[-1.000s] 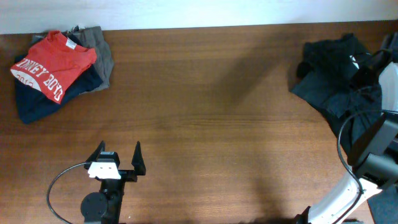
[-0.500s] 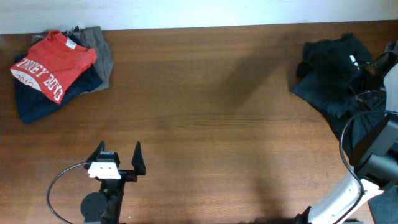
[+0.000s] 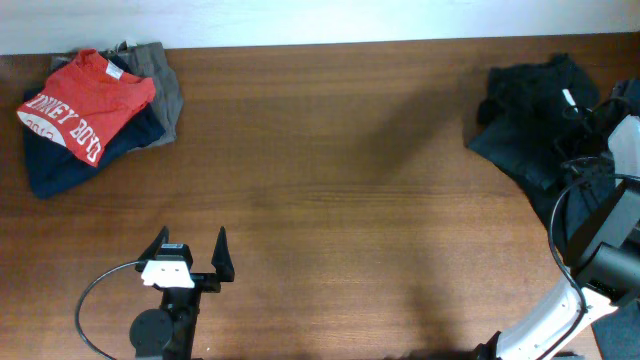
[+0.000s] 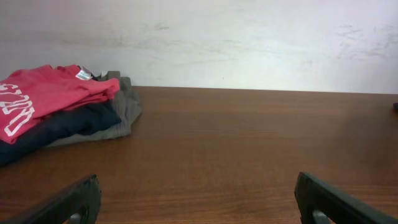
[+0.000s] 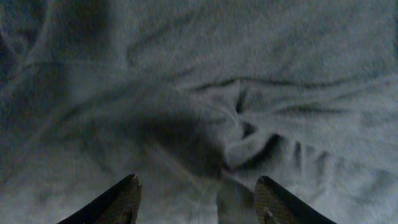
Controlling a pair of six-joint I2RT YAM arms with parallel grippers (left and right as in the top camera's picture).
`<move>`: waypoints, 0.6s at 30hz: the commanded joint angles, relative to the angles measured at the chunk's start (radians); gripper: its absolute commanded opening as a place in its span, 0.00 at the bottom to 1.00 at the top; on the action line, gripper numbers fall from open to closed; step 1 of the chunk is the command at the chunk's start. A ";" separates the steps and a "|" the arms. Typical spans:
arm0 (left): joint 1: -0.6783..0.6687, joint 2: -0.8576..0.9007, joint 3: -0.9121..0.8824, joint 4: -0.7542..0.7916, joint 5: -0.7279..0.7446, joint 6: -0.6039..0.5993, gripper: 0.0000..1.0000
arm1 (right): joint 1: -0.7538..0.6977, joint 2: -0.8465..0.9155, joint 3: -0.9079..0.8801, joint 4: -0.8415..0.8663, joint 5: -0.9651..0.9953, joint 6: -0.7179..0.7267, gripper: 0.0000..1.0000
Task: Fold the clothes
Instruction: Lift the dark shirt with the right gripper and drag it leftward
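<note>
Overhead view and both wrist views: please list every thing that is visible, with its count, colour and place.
red T-shirt: 1, red with white lettering, on top of the folded stack at the far left corner
navy garment: 1, navy, under the red one
grey garment: 1, grey, lowest in that stack
black clothing heap: 1 crumpled heap, black, far right; number of garments unclear
table: 1, brown wood
wall: 1, white, behind the table
left gripper: 1, black, open, near left edge
right gripper: 1, black, jaws apart just above the black heap
</note>
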 commanded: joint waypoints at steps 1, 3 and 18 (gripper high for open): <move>0.005 -0.007 -0.007 -0.001 -0.006 -0.002 0.99 | -0.006 -0.001 -0.052 0.051 0.005 0.008 0.63; 0.005 -0.006 -0.007 -0.001 -0.006 -0.002 0.99 | -0.006 0.000 -0.073 0.083 0.001 0.007 0.63; 0.005 -0.006 -0.007 -0.001 -0.006 -0.002 0.99 | -0.006 -0.024 -0.088 0.155 -0.047 0.003 0.04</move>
